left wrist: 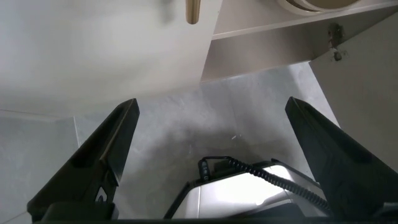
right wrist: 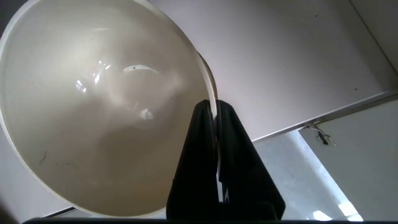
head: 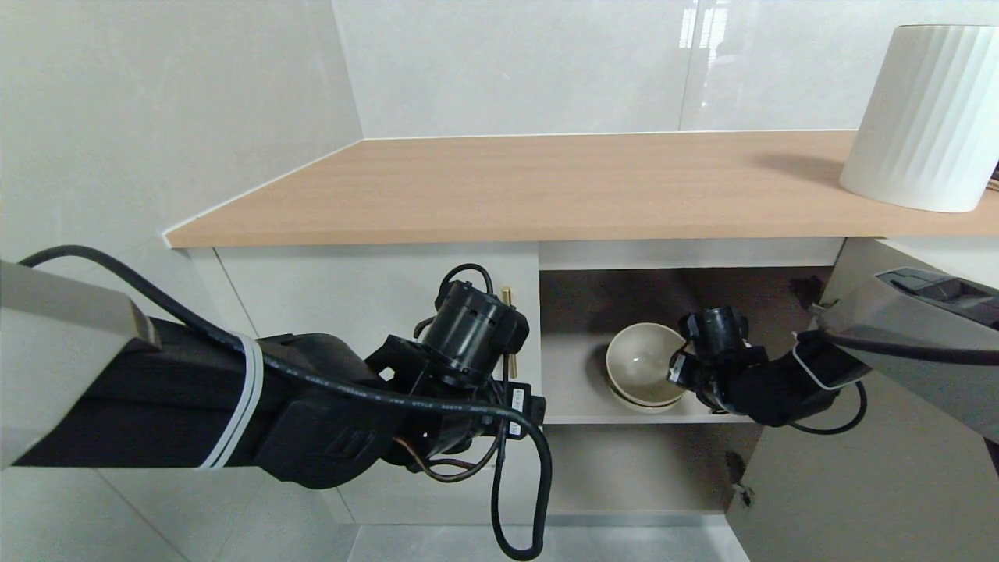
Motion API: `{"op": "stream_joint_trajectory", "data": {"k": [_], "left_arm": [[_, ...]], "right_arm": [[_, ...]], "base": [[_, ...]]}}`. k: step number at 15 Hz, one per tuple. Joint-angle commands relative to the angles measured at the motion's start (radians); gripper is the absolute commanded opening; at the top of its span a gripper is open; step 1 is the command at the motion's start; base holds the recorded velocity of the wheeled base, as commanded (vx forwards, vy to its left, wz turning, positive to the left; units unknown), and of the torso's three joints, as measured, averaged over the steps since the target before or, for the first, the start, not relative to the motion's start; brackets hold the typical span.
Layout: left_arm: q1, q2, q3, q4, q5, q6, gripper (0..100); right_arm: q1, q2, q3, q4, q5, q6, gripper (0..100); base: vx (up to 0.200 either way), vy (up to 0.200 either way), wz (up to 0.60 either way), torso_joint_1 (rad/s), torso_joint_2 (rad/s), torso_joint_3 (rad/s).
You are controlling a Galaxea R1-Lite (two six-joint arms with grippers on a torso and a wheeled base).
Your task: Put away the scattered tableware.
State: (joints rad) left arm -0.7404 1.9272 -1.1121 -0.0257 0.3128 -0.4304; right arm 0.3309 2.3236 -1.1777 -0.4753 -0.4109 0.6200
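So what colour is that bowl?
The bowl is plain cream, clearest in the right wrist view.

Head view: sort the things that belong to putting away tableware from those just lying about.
Job: bowl in the right pincer; lower bowl; cupboard shelf.
Lying about: ribbed white pot; worktop; left pincer, open.

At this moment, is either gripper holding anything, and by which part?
The right gripper is shut on the bowl, pinching it by its rim. The left gripper is open and holds nothing.
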Motion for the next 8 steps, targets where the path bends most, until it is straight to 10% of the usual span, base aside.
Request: {"op": "stream_joint_trajectory", "data": {"k": [1, 4, 5, 8], "left_arm": [[0.0, -0.001, 0.0, 0.0, 0.0, -0.001, 100], [0.0, -0.001, 0.0, 0.0, 0.0, -0.001, 100], [0.0, -0.001, 0.0, 0.0, 0.0, -0.001, 100], [0.0, 0.001, 0.0, 0.0, 0.0, -0.001, 100]], "right_arm": [[0.0, 0.002, 0.0, 0.0, 0.0, 0.0, 0], [0.0, 0.002, 0.0, 0.0, 0.001, -0.002, 0], [0.0, 0.002, 0.0, 0.0, 0.001, -0.002, 100], [0.002, 0.002, 0.001, 0.001, 0.007, -0.002, 100]], "base": [[0.0, 0.0, 0.0, 0.0, 0.0, 0.0], [0.0, 0.0, 0.0, 0.0, 0.0, 0.0], [0.0, 0.0, 0.0, 0.0, 0.0, 0.0], [0.0, 0.0, 0.0, 0.0, 0.0, 0.0]]}}
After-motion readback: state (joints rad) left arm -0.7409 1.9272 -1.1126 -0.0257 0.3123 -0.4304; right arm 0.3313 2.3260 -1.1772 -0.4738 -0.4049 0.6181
